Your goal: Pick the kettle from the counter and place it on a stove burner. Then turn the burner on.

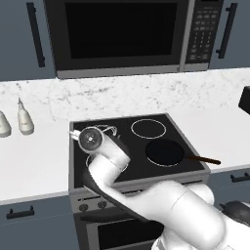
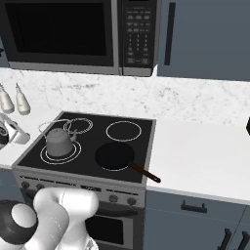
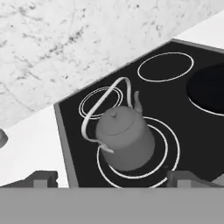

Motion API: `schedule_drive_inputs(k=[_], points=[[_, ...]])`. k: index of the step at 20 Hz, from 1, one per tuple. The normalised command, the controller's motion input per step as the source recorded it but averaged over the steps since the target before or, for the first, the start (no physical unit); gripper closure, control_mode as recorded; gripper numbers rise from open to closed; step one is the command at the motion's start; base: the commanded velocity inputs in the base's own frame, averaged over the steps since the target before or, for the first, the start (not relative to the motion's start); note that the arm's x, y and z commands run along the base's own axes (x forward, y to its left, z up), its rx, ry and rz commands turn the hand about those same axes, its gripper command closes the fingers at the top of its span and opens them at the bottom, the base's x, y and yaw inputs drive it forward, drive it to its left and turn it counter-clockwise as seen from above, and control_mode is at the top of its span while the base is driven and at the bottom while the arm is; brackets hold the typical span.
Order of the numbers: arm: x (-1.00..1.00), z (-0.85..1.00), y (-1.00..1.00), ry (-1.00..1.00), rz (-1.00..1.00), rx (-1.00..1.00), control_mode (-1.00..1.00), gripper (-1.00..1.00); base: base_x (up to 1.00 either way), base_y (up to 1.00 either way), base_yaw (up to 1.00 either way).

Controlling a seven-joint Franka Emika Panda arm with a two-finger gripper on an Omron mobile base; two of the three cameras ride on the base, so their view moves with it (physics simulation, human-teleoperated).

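Observation:
The dull-grey kettle [image 3: 124,138] stands upright on the front-left stove burner [image 3: 168,151], inside its two white rings, on the black cooktop. The right base view shows the kettle [image 2: 59,141] on that burner [image 2: 46,157] with nothing touching it. My gripper [image 3: 112,178] is open, drawn back from the kettle toward the stove's left front, with its fingertips [image 3: 41,178] wide apart and nothing held. At the left edge of the right base view the gripper [image 2: 9,131] hovers over the counter [image 2: 200,151]. In the left base view my hand hides most of the kettle.
A black frying pan [image 2: 114,156] sits on the front-right burner, its handle pointing right. Two white bottles [image 2: 13,100] stand on the left counter. A microwave [image 1: 122,34] hangs above the stove. Knobs [image 2: 113,197] line the stove's front panel.

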Motion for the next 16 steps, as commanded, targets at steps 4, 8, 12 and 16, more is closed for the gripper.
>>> schedule_drive_inputs(k=[4,8,12,16], points=[[-1.00,-1.00,0.66,0.00,0.32,-0.54,-1.00,-1.00,0.00,0.00,0.00],[-1.00,-1.00,0.75,0.00,0.35,-0.59,-1.00,-1.00,0.00,0.00,0.00],[-0.77,-1.00,0.57,-0.01,0.34,-0.52,-1.00,-1.00,0.00,0.00,0.00],[-0.02,-1.00,-0.06,-0.30,0.05,-0.03,-1.00,-1.00,0.00,0.00,0.00]])
